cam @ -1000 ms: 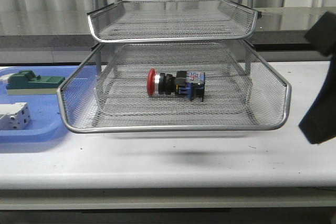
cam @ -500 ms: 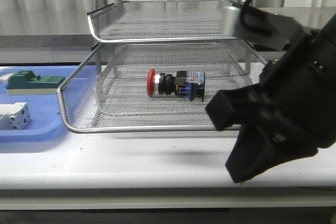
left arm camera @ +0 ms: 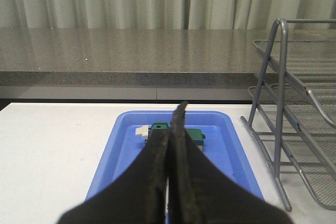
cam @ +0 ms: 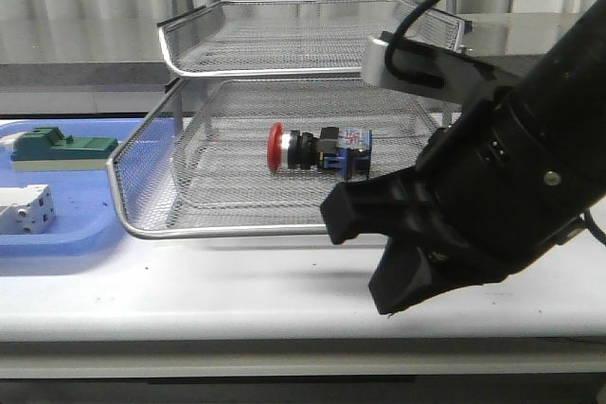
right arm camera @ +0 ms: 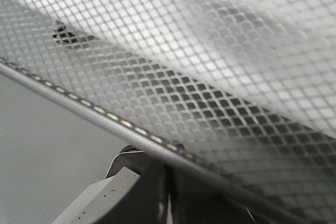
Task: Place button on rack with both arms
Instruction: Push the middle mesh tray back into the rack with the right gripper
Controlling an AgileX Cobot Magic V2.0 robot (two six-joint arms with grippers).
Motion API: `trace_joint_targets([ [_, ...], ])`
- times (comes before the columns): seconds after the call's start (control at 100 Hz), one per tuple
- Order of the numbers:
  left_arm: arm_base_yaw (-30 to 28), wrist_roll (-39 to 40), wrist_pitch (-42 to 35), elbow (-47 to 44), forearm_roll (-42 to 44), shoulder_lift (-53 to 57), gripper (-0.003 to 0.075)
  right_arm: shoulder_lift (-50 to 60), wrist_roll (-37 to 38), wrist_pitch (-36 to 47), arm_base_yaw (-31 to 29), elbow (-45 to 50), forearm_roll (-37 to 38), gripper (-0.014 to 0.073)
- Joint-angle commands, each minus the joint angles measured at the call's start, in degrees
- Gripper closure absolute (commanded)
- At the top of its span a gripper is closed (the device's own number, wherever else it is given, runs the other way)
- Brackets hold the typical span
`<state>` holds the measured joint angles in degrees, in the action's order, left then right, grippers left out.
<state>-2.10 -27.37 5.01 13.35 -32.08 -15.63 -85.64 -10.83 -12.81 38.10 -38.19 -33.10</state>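
The button (cam: 317,151) already lies on its side in the rack's (cam: 312,228) pulled-out middle tray, just beyond the right claw (cam: 365,257), which sits at the tray's front rim; it is shut, empty. The left claw (left arm camera: 170,145) is pressed together, empty. Next, I judge: push the tray in squarely.

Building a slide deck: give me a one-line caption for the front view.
Red-headed button lies on its side in the rack's pulled-out wire tray as the right arm looms at the tray's front right.
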Motion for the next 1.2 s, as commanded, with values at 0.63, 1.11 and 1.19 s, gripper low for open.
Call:
trace_joint_targets([
  [0.63, 0.0, 0.4, -4.5, 1.6, -0.5, -0.3, 0.0741, -11.3, -0.8, 5.5, -8.7, -21.9, 5.6, 0.0655],
  [1.11, 0.0, 0.4, -4.5, 1.6, -0.5, -0.3, 0.0741, -6.0, -0.8, -2.2, -8.7, -21.5, 6.4, 0.0655],
  [1.19, 0.0, 0.4, -4.5, 1.6, -0.5, -0.3, 0.0741, -3.5, -0.8, -2.0, -8.7, -20.3, 7.4, 0.0655],
])
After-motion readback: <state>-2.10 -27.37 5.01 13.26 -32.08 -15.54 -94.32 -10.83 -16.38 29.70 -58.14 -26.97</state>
